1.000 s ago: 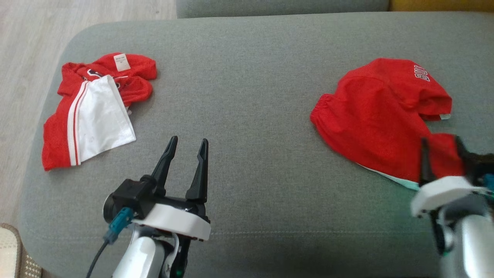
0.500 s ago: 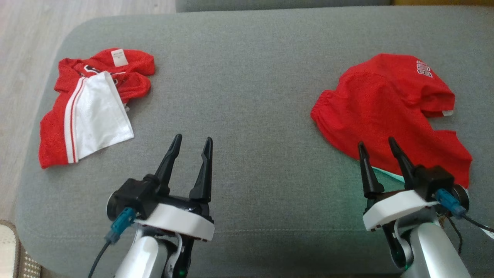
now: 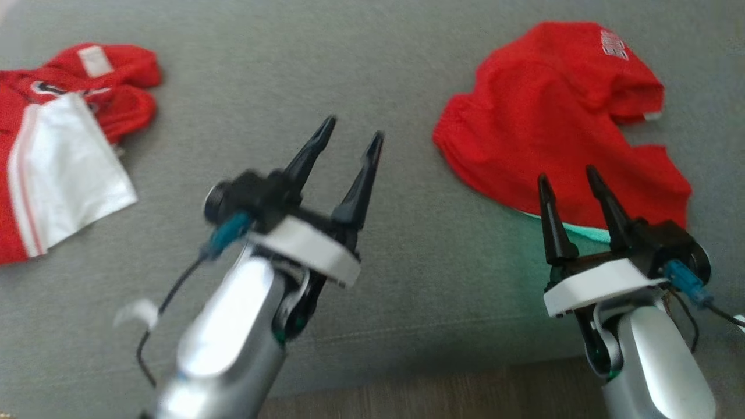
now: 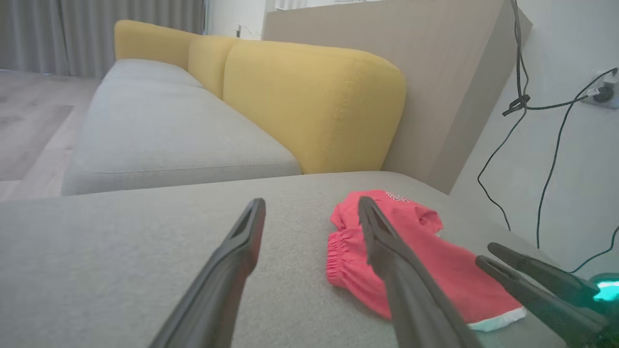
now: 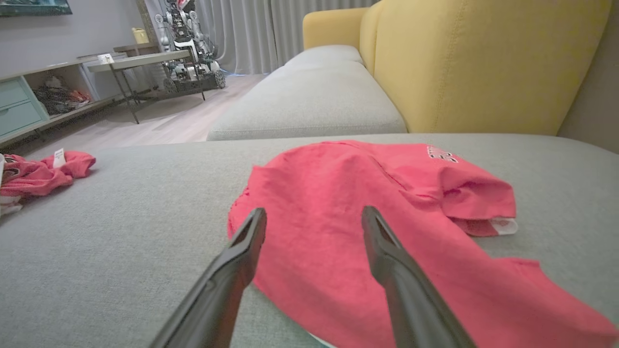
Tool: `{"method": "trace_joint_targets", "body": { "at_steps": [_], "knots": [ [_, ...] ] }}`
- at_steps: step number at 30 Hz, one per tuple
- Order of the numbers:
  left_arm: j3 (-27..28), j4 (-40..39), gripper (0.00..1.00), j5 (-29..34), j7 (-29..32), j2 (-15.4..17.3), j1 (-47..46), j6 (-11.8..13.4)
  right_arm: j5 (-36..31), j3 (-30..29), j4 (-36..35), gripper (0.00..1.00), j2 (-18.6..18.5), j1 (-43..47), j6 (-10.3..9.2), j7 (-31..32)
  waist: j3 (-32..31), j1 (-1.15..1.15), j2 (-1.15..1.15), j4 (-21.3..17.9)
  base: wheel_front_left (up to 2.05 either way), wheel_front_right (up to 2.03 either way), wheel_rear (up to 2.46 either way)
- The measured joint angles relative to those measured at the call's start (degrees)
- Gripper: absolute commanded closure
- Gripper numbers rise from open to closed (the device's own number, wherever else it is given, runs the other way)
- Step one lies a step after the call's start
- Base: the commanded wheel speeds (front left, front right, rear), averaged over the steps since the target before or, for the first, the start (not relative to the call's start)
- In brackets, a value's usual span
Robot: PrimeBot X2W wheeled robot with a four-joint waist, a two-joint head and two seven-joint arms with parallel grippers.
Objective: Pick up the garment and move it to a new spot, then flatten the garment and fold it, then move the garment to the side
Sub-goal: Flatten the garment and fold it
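Observation:
A crumpled red garment (image 3: 553, 99) with white lettering lies on the right of the grey cushion (image 3: 372, 70). In the head view my right gripper (image 3: 567, 174) stands open at the garment's near edge, fingers pointing over it, nothing between them. The right wrist view shows the red garment (image 5: 338, 183) just beyond my open right gripper (image 5: 313, 212). My left gripper (image 3: 354, 128) hovers open and empty over the bare cushion, left of the garment. From the left wrist, my left gripper (image 4: 310, 203) points past the garment (image 4: 435, 270), with the right gripper (image 4: 486, 254) at the lower right.
A second garment, red and white (image 3: 58, 157), lies crumpled at the cushion's far left (image 5: 38, 174). Behind stands a yellow sofa back (image 4: 314, 101) with cables on the wall (image 4: 532, 96). The cushion's near edge meets wooden floor (image 3: 407, 396).
The head camera has tilted, shifting the whole picture. My right gripper moved left along the red garment's near edge. My left arm has moved forward and to the right, still open.

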Motion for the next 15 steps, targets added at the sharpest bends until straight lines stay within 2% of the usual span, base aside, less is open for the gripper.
{"method": "trace_joint_targets", "body": {
  "at_steps": [8, 12, 15],
  "knots": [
    [-9.4, 20.4, 0.00, -7.4, 0.0, -0.2, -18.4, -3.5, 0.9, 1.7, -0.5, 0.00, 0.0, -1.7, 0.00, -0.3, 4.8, 0.00, 0.00, -5.7, 0.00, 0.00, 0.00],
    [-13.7, 28.3, 0.00, -13.5, 0.7, -0.2, -24.9, -4.5, 1.6, 2.9, -0.7, 0.00, 0.0, -3.0, 0.00, -0.5, 6.5, 0.00, 0.00, -8.7, 0.00, 0.00, 0.00],
    [-17.2, 33.7, 0.00, -13.9, 1.6, -0.3, -28.9, -4.4, 2.0, 3.8, -0.6, 0.00, 0.0, -3.3, 0.00, -0.5, 7.7, 0.00, 0.00, -10.6, 0.00, 0.00, 0.00]
  ]
}}
